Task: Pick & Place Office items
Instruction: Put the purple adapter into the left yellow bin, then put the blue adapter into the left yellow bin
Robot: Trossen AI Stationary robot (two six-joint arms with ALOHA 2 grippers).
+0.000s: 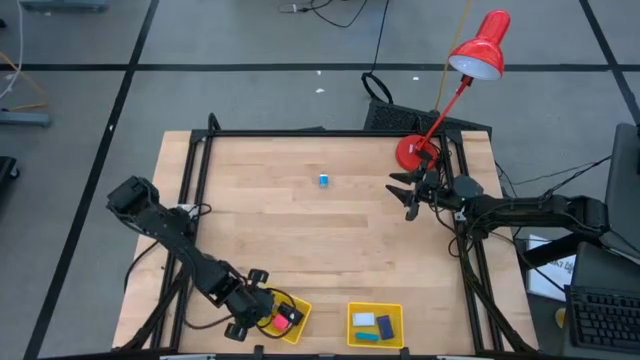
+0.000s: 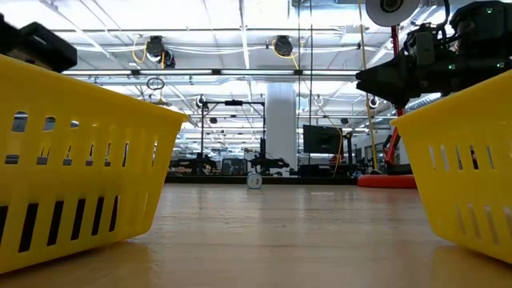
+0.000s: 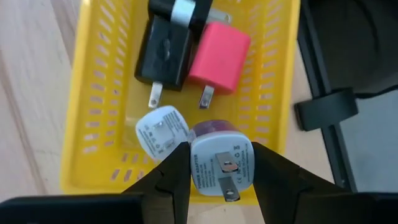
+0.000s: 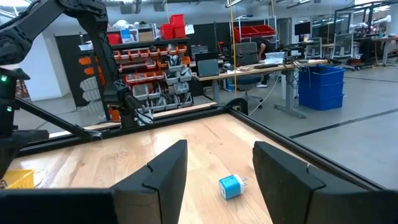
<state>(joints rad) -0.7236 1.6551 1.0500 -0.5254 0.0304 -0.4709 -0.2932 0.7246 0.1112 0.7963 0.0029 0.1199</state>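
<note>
One boxy, possibly plastic charger (image 3: pixel 221 167) pinched in left claw (image 3: pixel 214 186); right claw (image 4: pixel 217 171) released.

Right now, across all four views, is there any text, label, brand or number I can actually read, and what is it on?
Nothing can be read.
Held white charger: printed label on its pronged face, too small to read.
White charger lying in the left tray: grey print on its face, blurred.
Black charger: embossed mark, illegible.
Blue charger on the table: no text visible.
Shelf bins in the room: no readable labels.
</note>
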